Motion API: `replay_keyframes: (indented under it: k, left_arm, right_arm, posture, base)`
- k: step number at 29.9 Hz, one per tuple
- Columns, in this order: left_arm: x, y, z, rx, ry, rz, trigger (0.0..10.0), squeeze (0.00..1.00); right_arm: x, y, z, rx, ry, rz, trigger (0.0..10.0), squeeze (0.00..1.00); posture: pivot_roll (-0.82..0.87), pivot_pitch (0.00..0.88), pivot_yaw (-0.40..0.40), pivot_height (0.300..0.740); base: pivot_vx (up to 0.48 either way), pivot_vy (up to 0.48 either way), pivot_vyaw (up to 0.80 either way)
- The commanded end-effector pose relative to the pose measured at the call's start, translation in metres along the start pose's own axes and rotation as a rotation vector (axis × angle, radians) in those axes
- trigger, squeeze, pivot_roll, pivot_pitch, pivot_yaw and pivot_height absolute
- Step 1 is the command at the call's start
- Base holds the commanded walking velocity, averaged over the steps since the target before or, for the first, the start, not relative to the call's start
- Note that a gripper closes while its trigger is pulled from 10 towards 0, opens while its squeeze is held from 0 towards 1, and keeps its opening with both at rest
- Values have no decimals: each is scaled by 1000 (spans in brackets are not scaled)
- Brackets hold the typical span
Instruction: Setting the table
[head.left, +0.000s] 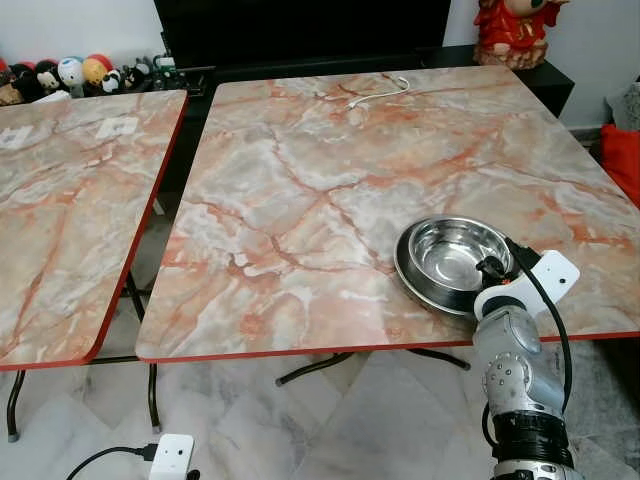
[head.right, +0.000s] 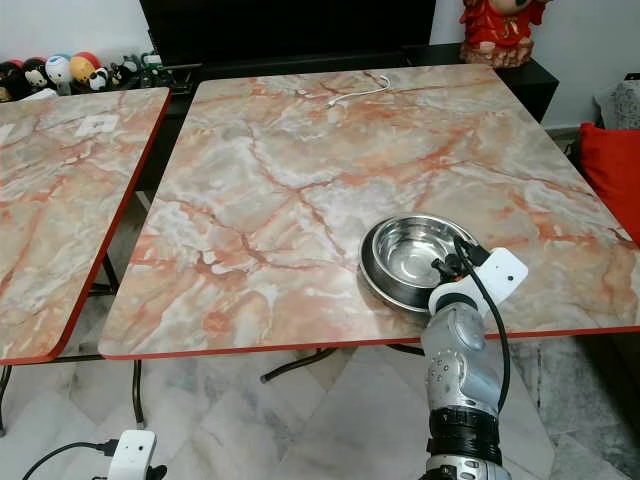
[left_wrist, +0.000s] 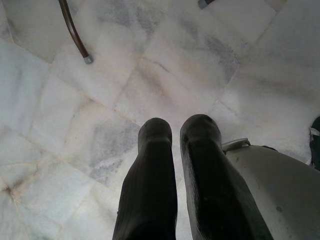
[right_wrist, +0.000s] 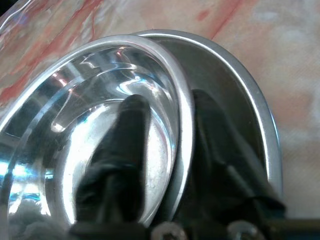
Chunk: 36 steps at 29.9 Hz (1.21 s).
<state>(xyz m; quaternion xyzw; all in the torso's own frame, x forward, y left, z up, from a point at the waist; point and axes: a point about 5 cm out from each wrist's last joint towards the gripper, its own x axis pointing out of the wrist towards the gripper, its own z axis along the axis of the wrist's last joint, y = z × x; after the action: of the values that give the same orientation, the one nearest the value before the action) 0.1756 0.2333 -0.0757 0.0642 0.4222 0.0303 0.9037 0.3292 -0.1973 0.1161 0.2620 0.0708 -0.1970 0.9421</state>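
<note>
right gripper (right_wrist: 167, 145) stands open astride the rim of a steel bowl (head.left: 450, 252) sitting in a steel plate (head.left: 420, 285) on the marble table (head.left: 300, 200); left gripper (left_wrist: 172, 135) pressed together, idle; setting barely begun.

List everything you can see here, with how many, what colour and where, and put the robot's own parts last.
Tables: two, marbled orange-grey with red edges, side by side.
Bowl: one, steel, near right corner of the larger table, inside the dish.
Dish: one, steel, under the bowl.
Cable: one, white, far edge of the larger table.
Toys: several, mixed colours, behind the left table.
Figurine: one, red, on the dark cabinet behind.
Right hand: black fingers astride the bowl's rim.
Left hand: fingers together, above the floor.
</note>
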Motion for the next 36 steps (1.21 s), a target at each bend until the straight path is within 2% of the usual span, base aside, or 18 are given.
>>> replay_keyframes:
  k: [1,2,25,28,30,32,34,36]
  left_arm:
    - [-2,0,-8,14,34,1,10000,0]
    - [-2,0,-8,13,33,1,10000,0]
    - [-1,-1,-6,11,26,-1,10000,0]
    - [-2,0,-8,11,29,1,10000,0]
    - [-2,1,-9,8,32,3,10000,0]
    - [-3,1,-10,8,32,3,10000,0]
    - [-3,1,-10,5,33,6,10000,0]
    - [-3,2,-10,3,33,8,10000,0]
  right_arm:
    - [0,3,2,3,-2,4,10000,169]
    - [0,3,2,4,-2,0,10000,0]
    - [-11,-2,11,-25,-80,-64,10000,0]
    - [-13,-4,15,-78,-123,-60,10000,0]
    - [-17,5,24,-223,-216,31,10000,0]
    - [-21,13,28,-293,-267,98,10000,0]
    - [-28,22,37,-440,-360,233,10000,0]
    - [-31,25,41,-498,-397,293,10000,0]
  posture:
    - [-96,95,48,740]
    - [-95,94,48,740]
    - [-99,94,43,740]
    - [-103,94,44,740]
    - [-107,97,48,740]
    - [-110,96,49,740]
    - [-109,98,46,740]
    - [-115,98,45,740]
  base:
    - [0,0,0]
    - [0,0,0]
    - [0,0,0]
    - [0,0,0]
    - [0,0,0]
    - [0,0,0]
    - [0,0,0]
    - [0,0,0]
